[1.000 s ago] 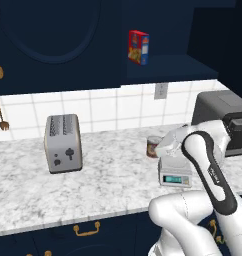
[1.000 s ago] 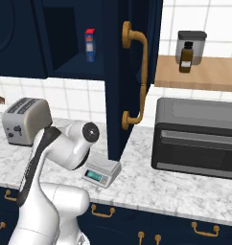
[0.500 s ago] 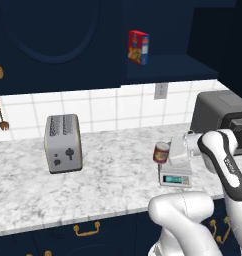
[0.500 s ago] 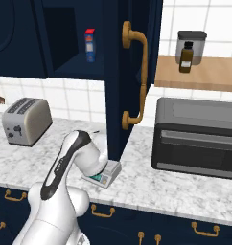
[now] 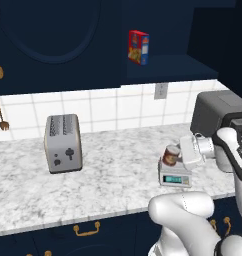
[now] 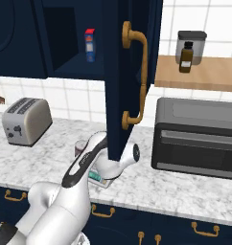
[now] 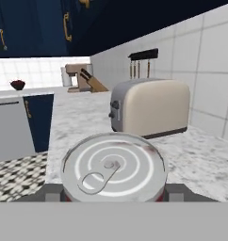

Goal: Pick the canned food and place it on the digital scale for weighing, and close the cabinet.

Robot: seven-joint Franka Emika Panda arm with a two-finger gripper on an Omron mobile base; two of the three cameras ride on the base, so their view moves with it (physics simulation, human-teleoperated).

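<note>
Can (image 5: 170, 154): held sideways in closed gripper (image 5: 179, 156), just above scale (image 5: 175, 178). Toaster (image 5: 63, 143) well left of scale. Cabinet (image 6: 125, 72) door open.

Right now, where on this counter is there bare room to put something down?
The marble counter lies bare between the toaster and the digital scale, and left of the toaster. It is crowded around the scale, where the tool holds the canned food beside the black oven.

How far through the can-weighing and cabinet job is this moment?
Done: the can is picked up. In hand: the gripper holds it sideways just above the scale, not yet released. Left: set it down, then shut the open cabinet door.
</note>
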